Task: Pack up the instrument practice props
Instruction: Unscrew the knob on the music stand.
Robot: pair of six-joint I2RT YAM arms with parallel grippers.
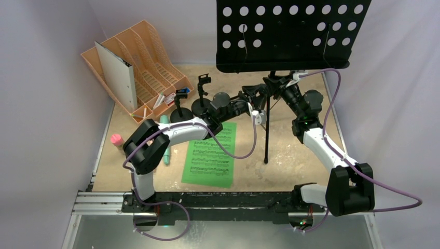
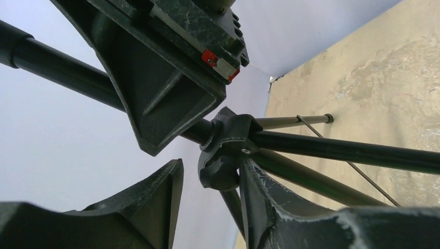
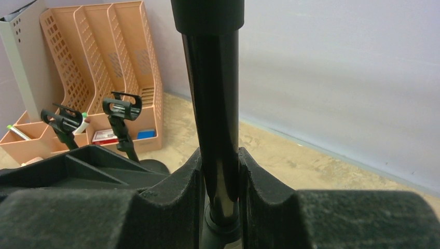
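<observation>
Upright toward the back of the counter [image 1: 301,155], black tripod [image 3: 212,104] with its perforated music desk [image 1: 285,56] on top, legs splayed. Clamped on its glossy centre tube by the right fingers [image 3: 187,179], pressed against it from both sides with no gap; right gripper [image 3: 220,174] low on the tube, just over a collar. Right arm [image 1: 324,148] folded at the near edge, forearm rising inward to the tube under the desk. At the leg hub [image 2: 233,129], left fingers [image 2: 270,202] spread, straddling the hub's knob: 1 finger hard against the hub, the other clear of it, nothing pinched. Left gripper [image 2: 211,168] set at the hub from the left; left arm [image 1: 181,132] doubled back at the elbow, then stretched right over the top edge of the green sheet-music page [image 1: 210,154], flat on the counter. Behind that arm, 2 black clip poles [image 1: 180,113] on round bases, side by side. Farther left, teal microphone [image 1: 167,156] partly under the elbow and pink microphone [image 1: 117,139] near the counter's left edge. In the far left corner, orange file rack [image 1: 150,52] holding a grey binder [image 1: 118,72].
</observation>
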